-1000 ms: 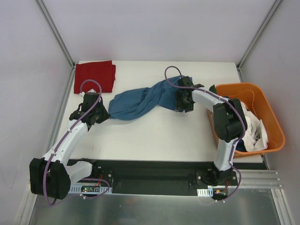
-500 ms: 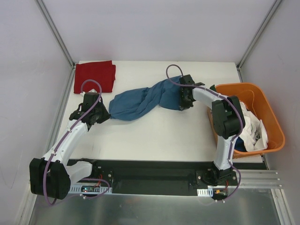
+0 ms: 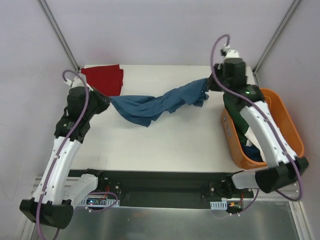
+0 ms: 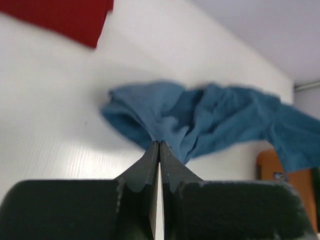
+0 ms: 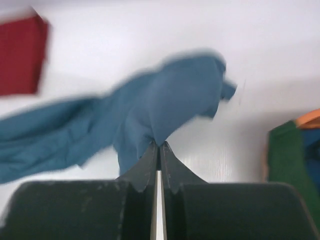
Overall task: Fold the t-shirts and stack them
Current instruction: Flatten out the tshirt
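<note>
The left tool (image 4: 159,144) and right tool (image 5: 159,145) each pinch 1 end of the teal-blue t-shirt (image 3: 160,102), which sags between them over the desk (image 3: 165,142), probably to pull it flat for folding; the red t-shirt (image 3: 104,79) lies beyond the left tool

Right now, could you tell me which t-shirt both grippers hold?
The teal-blue t-shirt, stretched between the left gripper and right gripper; the red t-shirt lies folded at the far-left corner.
</note>
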Action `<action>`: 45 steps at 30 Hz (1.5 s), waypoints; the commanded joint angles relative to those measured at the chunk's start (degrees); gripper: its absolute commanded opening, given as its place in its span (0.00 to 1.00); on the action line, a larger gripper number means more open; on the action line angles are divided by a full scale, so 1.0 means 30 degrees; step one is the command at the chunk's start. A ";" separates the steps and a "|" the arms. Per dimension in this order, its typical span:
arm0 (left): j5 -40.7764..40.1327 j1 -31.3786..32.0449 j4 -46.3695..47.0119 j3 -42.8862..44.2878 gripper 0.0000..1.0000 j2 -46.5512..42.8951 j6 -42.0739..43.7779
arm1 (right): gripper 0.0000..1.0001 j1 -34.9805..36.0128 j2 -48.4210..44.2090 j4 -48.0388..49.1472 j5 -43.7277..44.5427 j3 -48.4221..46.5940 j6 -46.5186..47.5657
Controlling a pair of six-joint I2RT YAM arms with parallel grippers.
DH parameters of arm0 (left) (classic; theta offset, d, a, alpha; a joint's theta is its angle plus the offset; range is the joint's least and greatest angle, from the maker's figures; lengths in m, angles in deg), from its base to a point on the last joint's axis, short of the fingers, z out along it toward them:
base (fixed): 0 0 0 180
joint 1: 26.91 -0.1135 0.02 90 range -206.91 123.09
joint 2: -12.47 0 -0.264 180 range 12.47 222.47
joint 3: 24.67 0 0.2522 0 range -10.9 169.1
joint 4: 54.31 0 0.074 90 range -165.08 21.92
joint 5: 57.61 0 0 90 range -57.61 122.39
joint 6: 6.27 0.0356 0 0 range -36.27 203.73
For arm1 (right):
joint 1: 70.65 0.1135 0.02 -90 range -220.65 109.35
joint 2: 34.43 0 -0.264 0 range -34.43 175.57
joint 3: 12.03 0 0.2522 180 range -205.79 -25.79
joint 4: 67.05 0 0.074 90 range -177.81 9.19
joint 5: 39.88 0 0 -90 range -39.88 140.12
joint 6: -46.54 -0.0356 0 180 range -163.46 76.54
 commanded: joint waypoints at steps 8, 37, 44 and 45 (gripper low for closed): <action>-0.5192 -0.0214 0.0278 0.9564 0.00 -0.4667 0.2886 | 0.01 -0.0025 -0.7885 0.0061 0.1056 -0.8386 0.2159; -0.5604 -0.0214 0.1771 0.7948 0.00 -0.0251 0.6086 | 0.01 0.0004 -0.4579 0.4746 0.4255 -0.4779 0.5767; -0.5909 -0.2407 0.1860 0.4713 0.00 0.7647 0.5120 | 0.01 -0.0054 0.0513 0.4663 0.3693 -0.1887 0.3395; -0.4016 -0.2876 0.1859 0.4829 0.00 0.8448 0.4856 | 0.01 -0.0054 0.2261 0.4428 0.3169 -0.2120 0.3304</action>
